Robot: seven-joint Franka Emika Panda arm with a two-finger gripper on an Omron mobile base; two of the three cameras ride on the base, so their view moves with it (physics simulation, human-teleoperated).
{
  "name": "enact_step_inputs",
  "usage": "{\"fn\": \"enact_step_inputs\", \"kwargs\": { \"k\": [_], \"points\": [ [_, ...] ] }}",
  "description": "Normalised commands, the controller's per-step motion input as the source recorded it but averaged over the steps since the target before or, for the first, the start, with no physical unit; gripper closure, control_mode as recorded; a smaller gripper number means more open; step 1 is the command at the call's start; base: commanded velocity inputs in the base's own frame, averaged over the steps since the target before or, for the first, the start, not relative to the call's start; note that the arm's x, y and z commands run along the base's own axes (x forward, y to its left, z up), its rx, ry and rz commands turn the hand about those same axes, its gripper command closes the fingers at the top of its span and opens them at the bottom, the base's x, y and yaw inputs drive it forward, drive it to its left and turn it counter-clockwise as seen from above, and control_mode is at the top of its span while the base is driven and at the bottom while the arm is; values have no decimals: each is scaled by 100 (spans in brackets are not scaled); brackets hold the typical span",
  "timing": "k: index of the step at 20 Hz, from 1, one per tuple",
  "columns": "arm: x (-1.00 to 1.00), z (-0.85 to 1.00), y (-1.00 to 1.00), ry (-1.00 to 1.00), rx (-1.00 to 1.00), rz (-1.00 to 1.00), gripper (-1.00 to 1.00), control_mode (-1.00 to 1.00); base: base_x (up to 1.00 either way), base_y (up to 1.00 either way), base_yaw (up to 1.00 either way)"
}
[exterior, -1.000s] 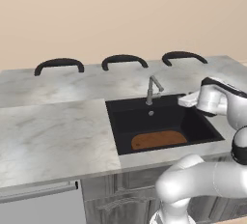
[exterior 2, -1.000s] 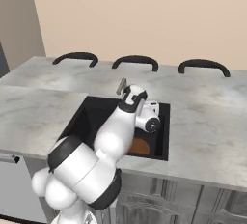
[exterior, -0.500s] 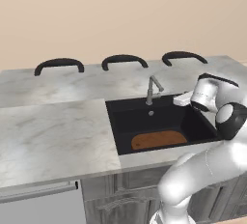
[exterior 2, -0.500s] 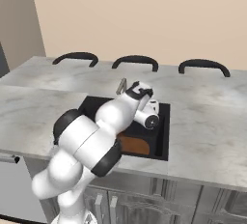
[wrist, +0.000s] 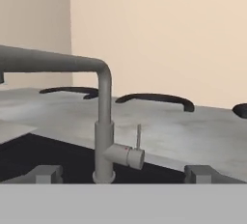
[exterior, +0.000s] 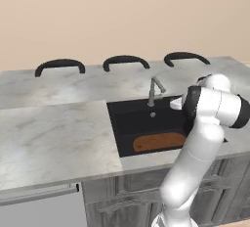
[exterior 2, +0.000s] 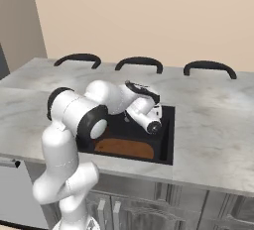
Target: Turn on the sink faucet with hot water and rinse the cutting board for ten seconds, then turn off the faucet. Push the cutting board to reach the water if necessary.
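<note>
left base view: sink faucet (exterior: 155, 91) stands at the back rim of the black sink (exterior: 128, 132), spout angled off to the right over the basin. cutting board (exterior: 159, 141) lies flat on the basin floor against the front wall, right of centre, small silver drain (exterior: 153, 115) behind it and apart from it. no stream under the spout from this side. the arm's wrist hangs over the right end of the basin, level with the faucet post; the hand itself is mostly hidden behind the forearm here.

right base view: the arm crosses over the sink (exterior 2: 168, 140) and covers the faucet and most of the basin. cutting board (exterior 2: 125, 148) shows under the arm, along the front wall. the hand points away from this camera, so the fingers are hidden.

hand view: close on the sink faucet (wrist: 102, 131), seen from the side: upright post, spout running off to the left edge, thin lever (wrist: 138, 136) standing upright on a short side stub right of the post. two grey fingertips (wrist: 47, 174) rise at the bottom, well apart, one either side of the post base, so the gripper (wrist: 124, 174) is spread wide with nothing between the fingers. neither tip touches the lever. grey marble worktop (wrist: 173, 133) and black chair backs (wrist: 155, 99) run behind the faucet.
</note>
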Motion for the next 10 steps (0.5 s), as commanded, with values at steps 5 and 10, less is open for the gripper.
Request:
{"fn": "enact_step_inputs", "kwargs": {
  "k": [5, 10],
  "points": [
    [23, -1, 0, 0, 0, 0, -100, -100, 0, 0, 0],
    [19, 0, 0, 0, 0, 0, -100, -100, 0, 0, 0]
  ]
}}
